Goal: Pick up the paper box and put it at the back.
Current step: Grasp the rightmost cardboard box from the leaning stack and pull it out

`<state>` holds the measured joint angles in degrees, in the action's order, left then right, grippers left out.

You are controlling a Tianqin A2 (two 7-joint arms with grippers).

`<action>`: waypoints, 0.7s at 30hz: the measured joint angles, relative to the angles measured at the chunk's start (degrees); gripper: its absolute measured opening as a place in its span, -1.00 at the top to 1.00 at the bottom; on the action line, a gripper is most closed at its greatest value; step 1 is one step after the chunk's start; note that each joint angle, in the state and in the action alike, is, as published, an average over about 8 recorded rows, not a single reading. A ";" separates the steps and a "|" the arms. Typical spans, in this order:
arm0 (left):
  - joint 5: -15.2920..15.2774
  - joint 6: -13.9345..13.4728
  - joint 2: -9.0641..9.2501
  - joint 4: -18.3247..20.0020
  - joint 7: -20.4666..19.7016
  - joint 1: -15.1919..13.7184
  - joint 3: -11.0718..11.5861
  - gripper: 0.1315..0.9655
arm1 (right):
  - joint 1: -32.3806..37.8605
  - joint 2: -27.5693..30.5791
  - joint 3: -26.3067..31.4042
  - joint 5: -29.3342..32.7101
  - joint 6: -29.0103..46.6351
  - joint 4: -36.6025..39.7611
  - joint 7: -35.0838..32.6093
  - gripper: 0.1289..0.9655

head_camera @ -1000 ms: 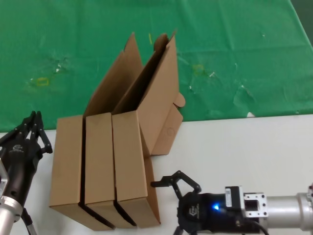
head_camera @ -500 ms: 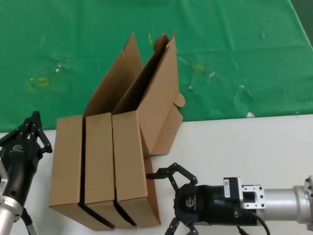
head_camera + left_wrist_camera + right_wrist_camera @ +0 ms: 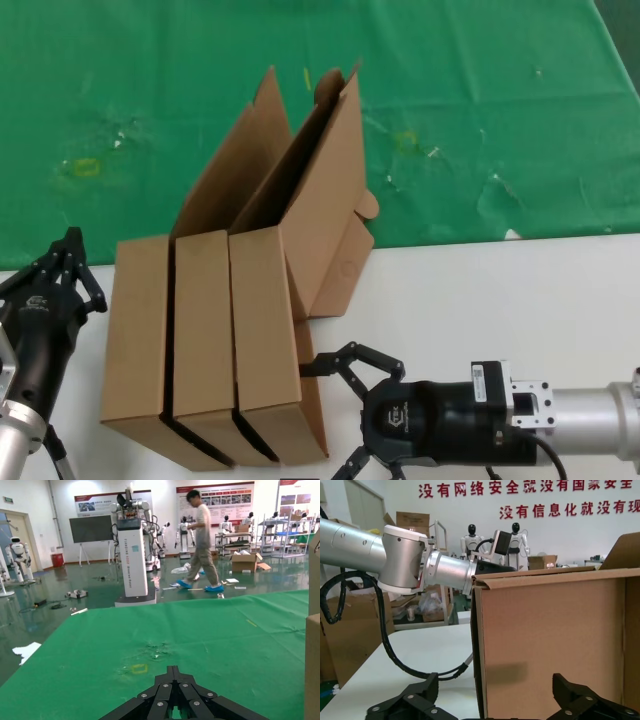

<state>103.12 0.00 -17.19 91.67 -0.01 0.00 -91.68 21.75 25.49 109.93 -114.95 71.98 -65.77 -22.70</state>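
The left gripper's [image 3: 172, 692] black fingers [image 3: 165, 689] meet at a point over the wrinkled green cloth [image 3: 200, 640]; a brown paper box [image 3: 313, 650] stands at the cloth's edge.

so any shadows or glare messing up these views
Head view: even light, the paper box throws a soft shadow on the white tabletop. Left wrist view: bright glare on the hall floor. Right wrist view: the right tool casts a faint shadow on the cardboard.

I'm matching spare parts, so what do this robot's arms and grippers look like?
Both grippers, the left gripper and the right gripper, are black with linked claw-like fingers and a small white logo. The arms are silver metal tubes; a black cable trails along each.
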 joint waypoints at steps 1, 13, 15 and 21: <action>0.00 0.00 0.00 0.00 0.00 0.00 0.00 0.97 | -0.02 -0.01 -0.05 0.05 0.08 0.09 -0.03 -0.71; 0.00 0.00 0.00 0.00 -0.01 0.00 0.00 0.97 | 0.12 -0.19 -0.44 1.02 0.37 1.42 -0.61 -0.33; -0.01 0.00 0.00 0.00 -0.01 0.00 0.00 0.97 | 0.15 -0.24 -0.47 1.17 0.35 1.53 -0.62 -0.20; -0.01 0.00 0.00 0.00 -0.01 0.00 0.00 0.97 | 0.19 -0.38 -0.47 1.56 0.26 1.62 -0.45 0.12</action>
<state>103.11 0.00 -17.19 91.67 -0.02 0.00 -91.68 21.95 25.11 109.46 -113.38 72.25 -64.15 -23.15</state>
